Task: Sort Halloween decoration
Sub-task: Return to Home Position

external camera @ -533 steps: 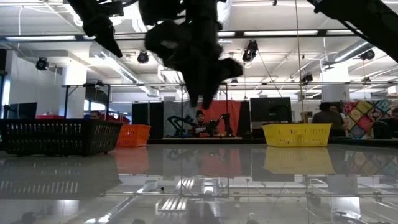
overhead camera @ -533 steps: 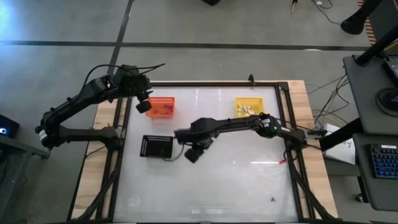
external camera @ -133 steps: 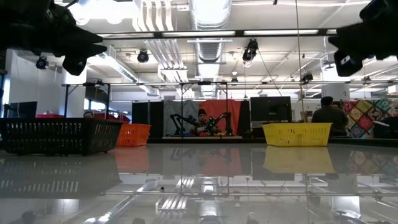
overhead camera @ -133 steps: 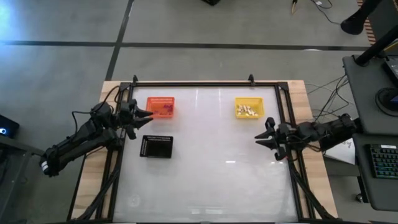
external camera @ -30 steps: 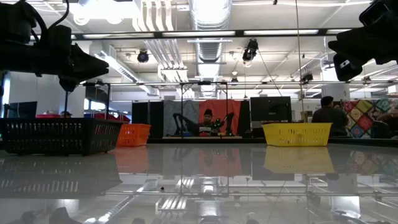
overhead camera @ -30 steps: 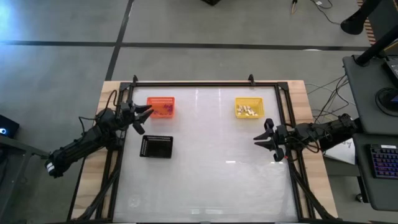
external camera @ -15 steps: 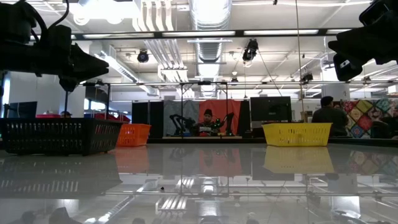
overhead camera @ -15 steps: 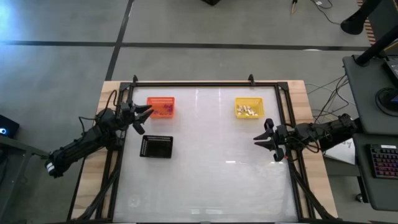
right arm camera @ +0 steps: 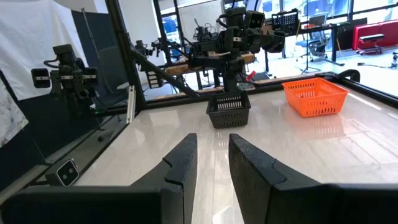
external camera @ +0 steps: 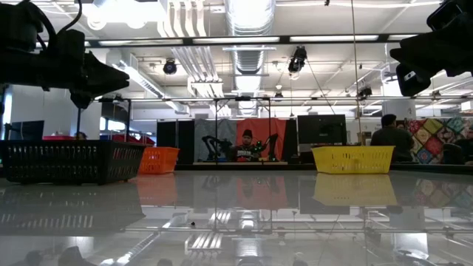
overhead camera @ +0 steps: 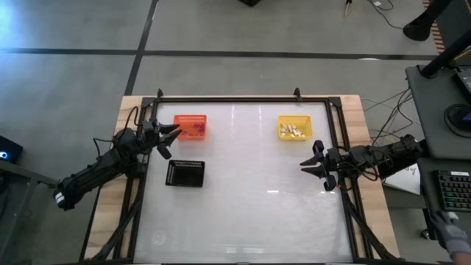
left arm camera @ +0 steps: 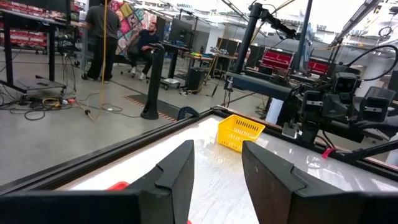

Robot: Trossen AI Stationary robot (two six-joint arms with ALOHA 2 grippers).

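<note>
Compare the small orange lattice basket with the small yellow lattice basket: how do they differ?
The small orange lattice basket sits left, by the left gripper; the small yellow lattice basket sits right, near the right gripper. The orange basket holds dark purple trinkets; the yellow basket holds cream trinkets. Both are upright, rectangular, similar-sized.

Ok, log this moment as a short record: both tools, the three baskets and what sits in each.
left tool: open, empty, raised at the left edge of the table, beside the orange basket
right tool: open, empty, raised at the right edge of the table
orange basket: back left; small purple trinkets inside
yellow basket: back right; whitish trinkets inside
black basket: left side, nearer than the orange one; contents cannot be told
</note>
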